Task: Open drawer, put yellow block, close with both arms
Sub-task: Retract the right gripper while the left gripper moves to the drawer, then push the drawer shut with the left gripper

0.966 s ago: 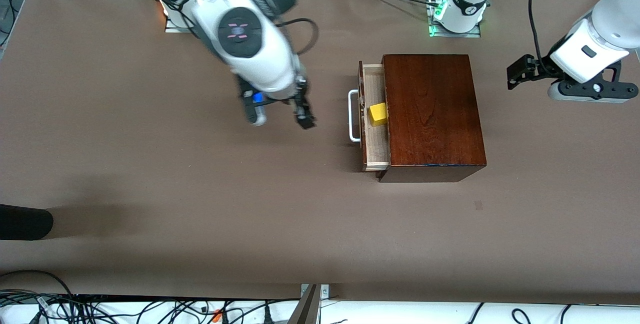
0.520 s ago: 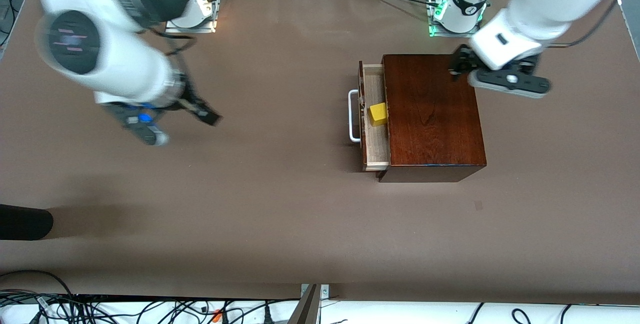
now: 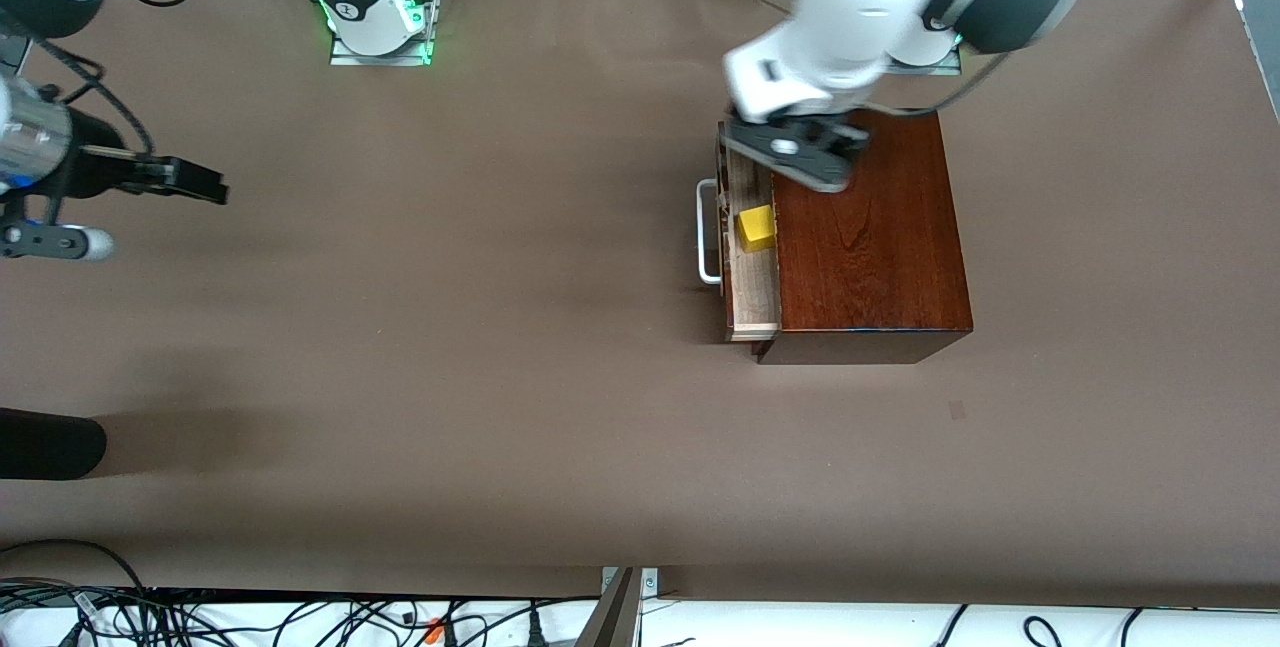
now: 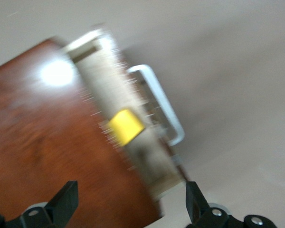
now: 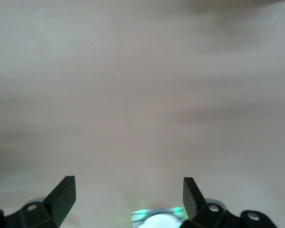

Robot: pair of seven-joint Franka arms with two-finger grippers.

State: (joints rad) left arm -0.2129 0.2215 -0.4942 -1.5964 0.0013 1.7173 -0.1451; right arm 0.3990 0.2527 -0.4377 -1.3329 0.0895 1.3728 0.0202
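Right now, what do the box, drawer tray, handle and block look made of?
Box: likely wood, glossy reddish-brown varnish; grain and a glare spot show.
Drawer tray: pale unfinished-looking wood.
Handle: white bar, probably painted metal or plastic; cannot tell which.
Yellow block: matte, uniform colour, plastic or painted wood.

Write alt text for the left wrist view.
The yellow block sits in the open drawer of the wooden box, beside the drawer's white handle. The open left gripper hangs above them, over the brown table.
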